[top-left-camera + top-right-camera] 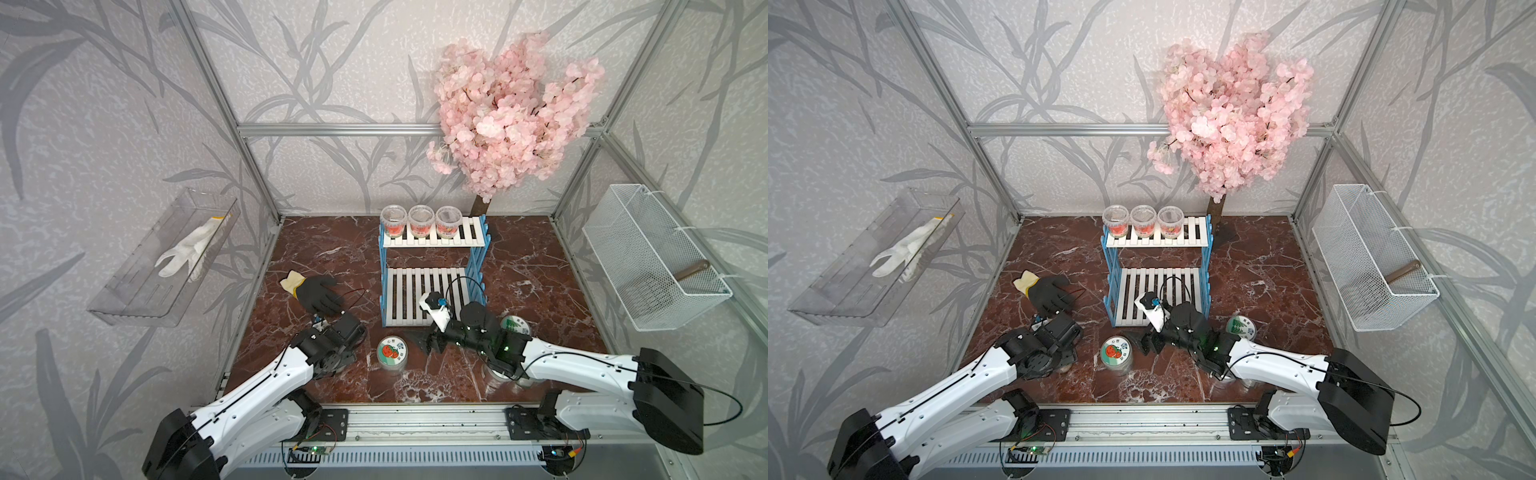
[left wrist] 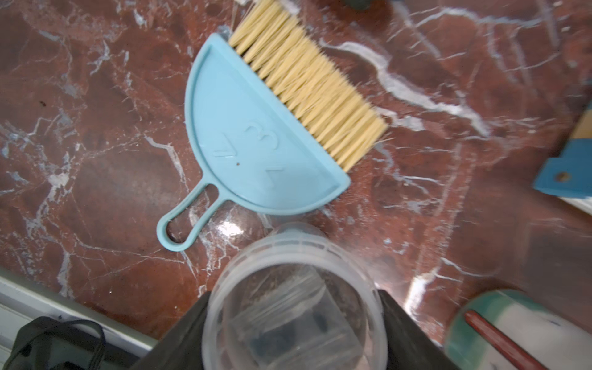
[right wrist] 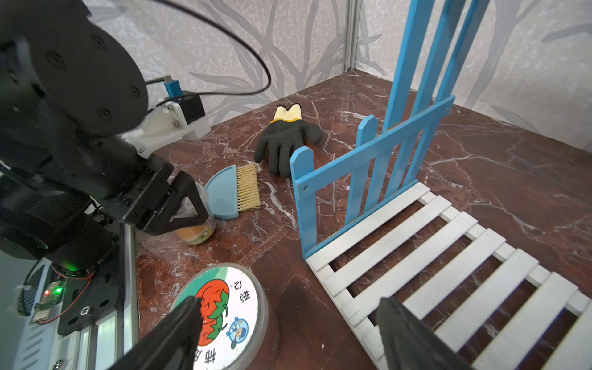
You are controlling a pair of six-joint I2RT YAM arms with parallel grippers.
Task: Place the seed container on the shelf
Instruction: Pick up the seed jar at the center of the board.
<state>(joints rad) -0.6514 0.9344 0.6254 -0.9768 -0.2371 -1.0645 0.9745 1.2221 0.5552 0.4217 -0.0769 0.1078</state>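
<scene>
The left gripper [image 2: 293,299] is clenched around the seed container [image 3: 196,229], a clear, ribbed round plastic tub with a yellow-orange label band. Its matte black fingers [image 2: 407,323] press the tub's opposite walls. The tub sits low over the glossy red-brown, white-veined marble floor [image 1: 540,282], just beside a pale blue half-round plastic hand brush [image 2: 256,141] with straw-coloured bristles, and well apart from the shelf [image 1: 469,237], a rack of white slatted boards in blue ladder-like frames. Whether the tub rests on the floor cannot be told. Three similar clear tubs [image 1: 421,222] stand on the top board. The right gripper [image 3: 288,301] is released, its jaws spread wide between a tomato-printed lidded tub [image 3: 221,310] and the lower board [image 3: 448,288]. A black rubbery glove [image 1: 318,293] with a cream cuff lies flat nearby.
</scene>
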